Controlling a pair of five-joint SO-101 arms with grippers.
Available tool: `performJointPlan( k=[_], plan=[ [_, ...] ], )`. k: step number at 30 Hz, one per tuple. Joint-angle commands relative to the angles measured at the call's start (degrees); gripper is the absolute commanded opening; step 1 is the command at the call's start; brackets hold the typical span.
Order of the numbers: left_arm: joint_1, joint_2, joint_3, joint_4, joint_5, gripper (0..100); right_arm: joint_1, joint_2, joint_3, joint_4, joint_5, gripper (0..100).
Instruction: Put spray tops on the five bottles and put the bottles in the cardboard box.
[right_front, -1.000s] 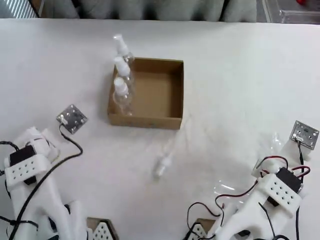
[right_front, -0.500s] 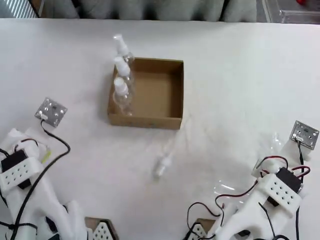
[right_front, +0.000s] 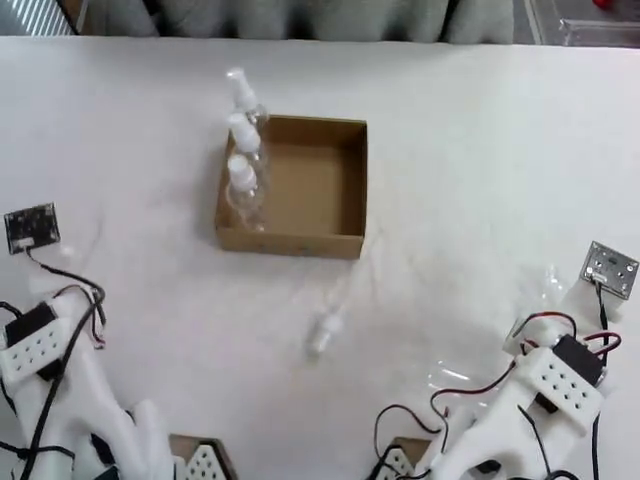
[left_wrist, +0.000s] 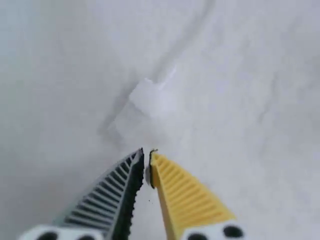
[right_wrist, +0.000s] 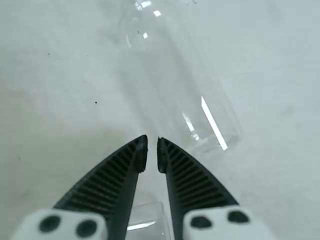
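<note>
At the left side, the left arm (right_front: 40, 345) is low near the table edge. Its gripper (left_wrist: 147, 160) has the grey and yellow jaws pressed together, and it points at the white spray top (left_wrist: 150, 97), which lies flat on the table (right_front: 480, 150) just ahead.

In the middle stands the cardboard box (right_front: 335, 190). Three capped bottles (right_front: 244, 180) seem to stand along its left wall, so I judge that the fourth bottle is now in work.

At the right, the right gripper (right_wrist: 150, 145) is also closed, with only a thin gap and nothing between the jaws. A clear bottle (right_wrist: 180, 85) without top lies on its side just in front.

To do this step well, the left jaws should first spread and take the spray top by its head, leaving the tube free. The right should hold the bottle firmly by its body, neck open toward the tube.

The high view gives the box and how far the spray top lies from both arms. The wrist views give the jaws, the thin tube (left_wrist: 187, 30) and the clear bottle, which is very faint from above.
</note>
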Motion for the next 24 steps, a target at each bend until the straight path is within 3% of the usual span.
performJointPlan(
  k=[1, 9, 14, 18, 24],
  plan=[
    [-0.5, 0.0, -0.3, 1.1, 2.0, 2, 0.1, -1.3, -0.7, 0.2, 0.0, 2.5],
    [-0.6, 4.3, -3.1, 3.3, 6.3, 2, 0.1, -1.3, -0.7, 0.2, 0.0, 2.5],
    [-3.0, 16.9, -13.1, 7.2, 6.9, 2, 0.3, -1.1, -0.7, 0.2, 1.8, 2.5],
    [-8.0, 24.3, -20.7, 7.0, 12.7, 2, 0.3, -1.1, -0.7, 0.2, 1.8, 2.5],
    [-8.8, 35.0, -30.5, 6.8, 11.7, 2, 0.3, -1.1, -0.7, 0.2, 1.8, 2.5]
  ],
)
